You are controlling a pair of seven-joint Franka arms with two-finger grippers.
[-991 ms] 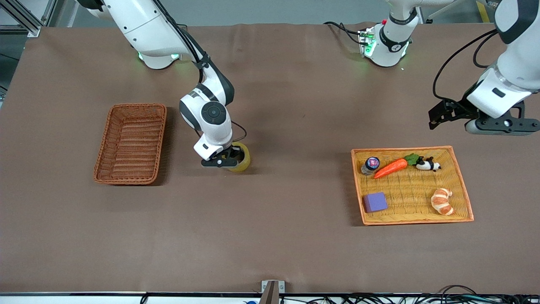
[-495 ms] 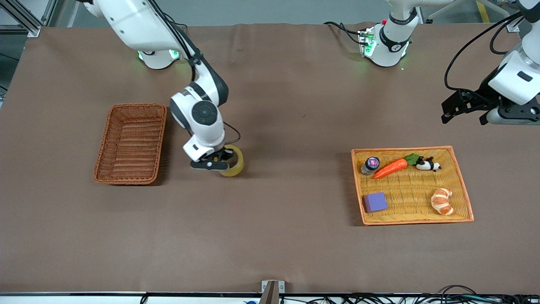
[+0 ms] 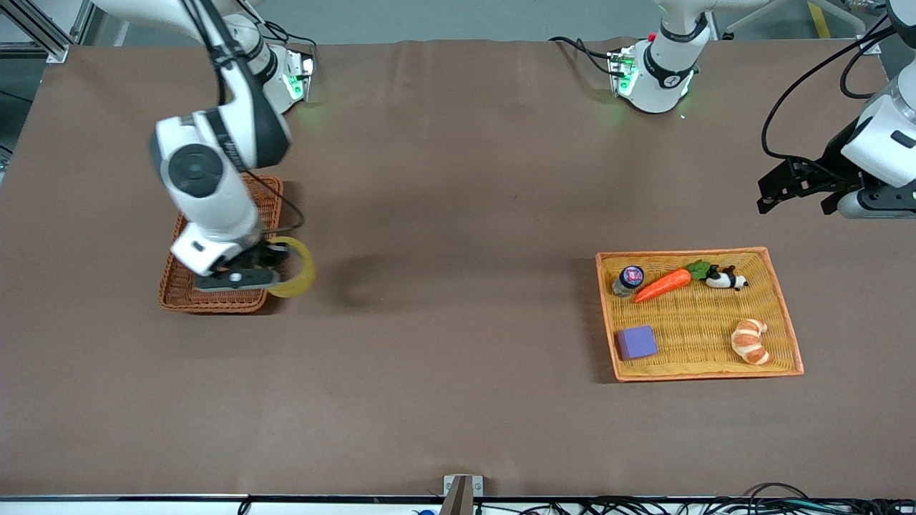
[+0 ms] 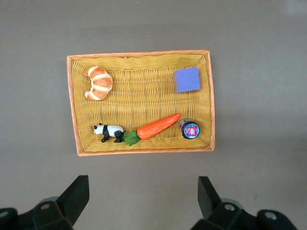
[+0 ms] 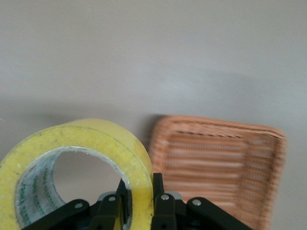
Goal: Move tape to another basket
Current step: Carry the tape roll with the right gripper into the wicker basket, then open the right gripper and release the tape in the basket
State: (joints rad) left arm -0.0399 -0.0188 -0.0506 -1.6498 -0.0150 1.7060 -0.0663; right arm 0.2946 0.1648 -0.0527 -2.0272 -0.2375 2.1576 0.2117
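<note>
My right gripper (image 3: 275, 263) is shut on the wall of the yellowish tape roll (image 3: 297, 275) and holds it up in the air over the edge of the reddish-brown wicker basket (image 3: 211, 300), at its corner nearest the front camera. In the right wrist view the tape (image 5: 91, 143) fills the foreground, one finger inside its ring and one outside, with the basket (image 5: 220, 163) beside it. My left gripper (image 3: 798, 187) is open and empty, over bare table close to the yellow tray; its fingertips (image 4: 76, 194) show in the left wrist view.
The flat yellow woven tray with an orange rim (image 3: 783, 315) lies toward the left arm's end and holds a carrot (image 3: 662, 285), a panda toy (image 3: 726, 278), a croissant (image 3: 750, 341), a purple block (image 3: 637, 342) and a small jar (image 3: 630, 277). A bracket (image 3: 461, 490) sits at the table's front edge.
My right arm has lifted the tape and carried it from mid-table to the basket's edge. My left arm has risen a little.
</note>
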